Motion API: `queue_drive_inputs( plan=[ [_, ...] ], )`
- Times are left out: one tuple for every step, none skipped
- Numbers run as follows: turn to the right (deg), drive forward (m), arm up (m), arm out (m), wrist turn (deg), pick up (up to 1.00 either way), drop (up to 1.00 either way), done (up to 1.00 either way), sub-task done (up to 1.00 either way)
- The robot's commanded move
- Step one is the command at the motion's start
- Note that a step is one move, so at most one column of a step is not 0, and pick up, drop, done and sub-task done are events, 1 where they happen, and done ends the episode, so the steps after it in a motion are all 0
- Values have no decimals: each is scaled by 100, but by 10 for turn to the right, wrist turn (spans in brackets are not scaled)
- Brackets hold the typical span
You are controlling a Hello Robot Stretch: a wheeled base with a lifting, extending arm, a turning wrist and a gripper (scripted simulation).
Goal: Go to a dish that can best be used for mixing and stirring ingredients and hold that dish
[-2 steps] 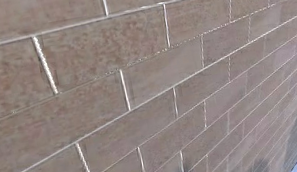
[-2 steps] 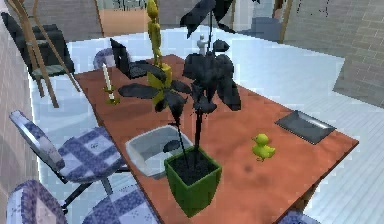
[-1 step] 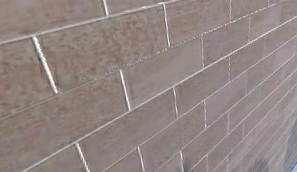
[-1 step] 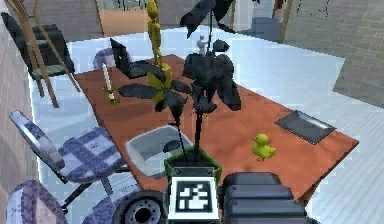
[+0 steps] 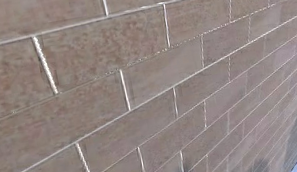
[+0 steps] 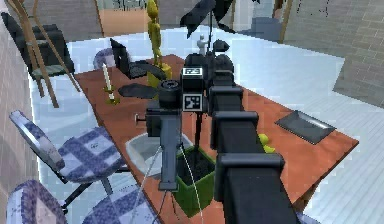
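1. A wall of long brown tiles [image 5: 127, 88] with pale joints stands close ahead in the forward view.
2. To the side, a long red-brown wooden table [image 6: 310, 155] stands on a pale floor.
3. The dark square arm [image 6: 235, 140] reaches out over the table's near half.
4. The gripper [image 6: 168, 165] hangs above the table's left-middle part. I cannot tell how its jaws stand or whether it holds anything.
5. A pale grey bowl-like dish [image 6: 148, 155] sits on the table at its left edge, right at the gripper.
6. A green box [image 6: 205, 185] sits on the table just beside the dish.
7. A dark flat slab [image 6: 305, 125] lies on the table near its right side.
8. A white candle [image 6: 108, 78] and a yellow figurine [image 6: 153, 30] stand toward the table's far end.
9. A chair with a blue checked cushion [image 6: 85, 155] stands at the table's left side.
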Motion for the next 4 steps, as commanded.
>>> queue_drive_inputs(
  plan=[
    [0,0,0,0,450,0,0,0,0],
    [0,0,0,0,450,0,0,0,0],
    [0,0,0,0,450,0,0,0,0],
    [0,0,0,0,120,0,0,0,0]
  ],
)
